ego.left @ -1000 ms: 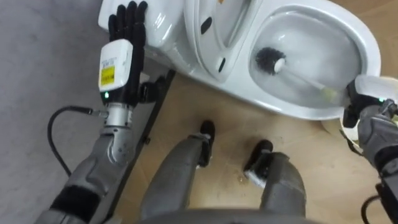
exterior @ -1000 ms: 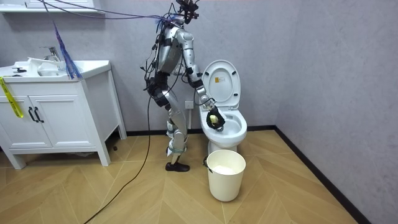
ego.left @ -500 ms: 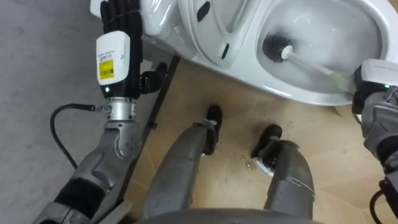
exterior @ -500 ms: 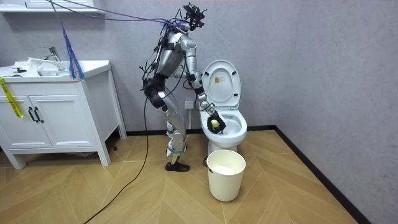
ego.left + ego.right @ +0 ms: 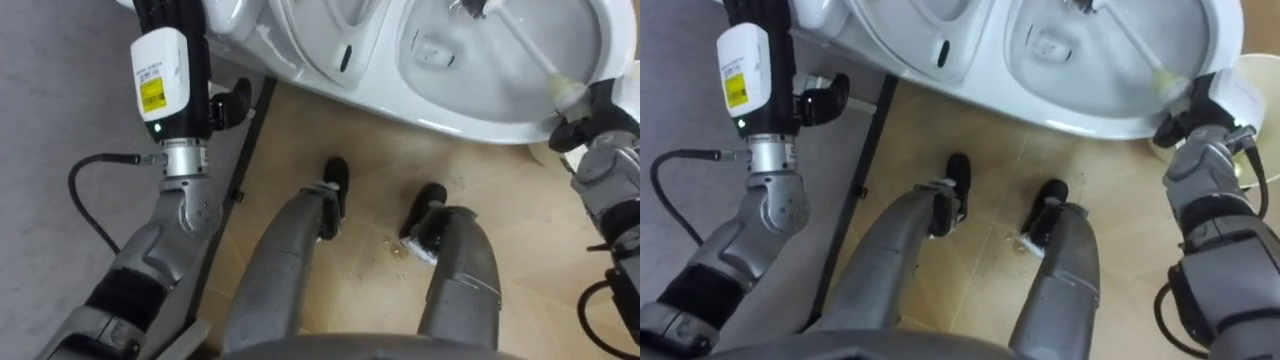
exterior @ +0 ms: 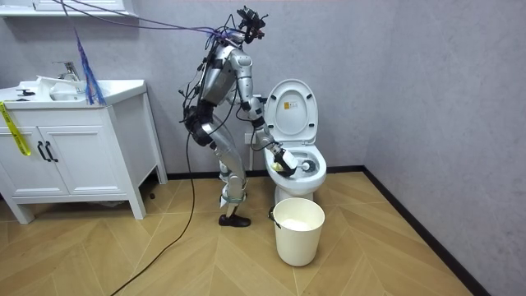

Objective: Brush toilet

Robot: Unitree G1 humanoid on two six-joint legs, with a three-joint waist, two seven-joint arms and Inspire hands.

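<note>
**Brush toilet: brush in the bowl, right hand on the grip**

Position: the robot stands on the wood floor (image 5: 372, 172), close against the toilet (image 5: 470, 118). The lid (image 6: 292, 107) is raised. A white bucket (image 6: 297, 233) sits on the floor near its feet.

Task's thing: the brush (image 5: 524, 48) lies slantwise across the open bowl. Its shaft runs from the eye views' top edge down to the near right rim. The right hand (image 5: 1202, 112) has its fingers (image 5: 1175, 120) curled round the thick, pale end of the handle, just outside the rim.

Left hand (image 5: 168, 75): raised beside the toilet at the views' left. Its upper part is cut off by the top edge, so I cannot tell whether it is open or closed.

Handling (judgement):
- The brush looks light, with a thin, stiff plastic shaft and a springy bristle head.
- It is probably wet, so the shaft may be slick.
- The thick end grip is the right place to hold, as it is held now. A hold further down would bring the hand into the bowl.
- The long shaft acts as a lever, so pressing hard could twist the handle in the palm.
- The glazed bowl is hard, smooth and fixed, and the bristles should slide easily over it.

Not resolved:
- The brush head is cut off at the top edge of both eye views.
- In the room view the bowl's inside is hidden behind the rim and the hand.
- I cannot tell whether the bristles touch the porcelain.
</note>
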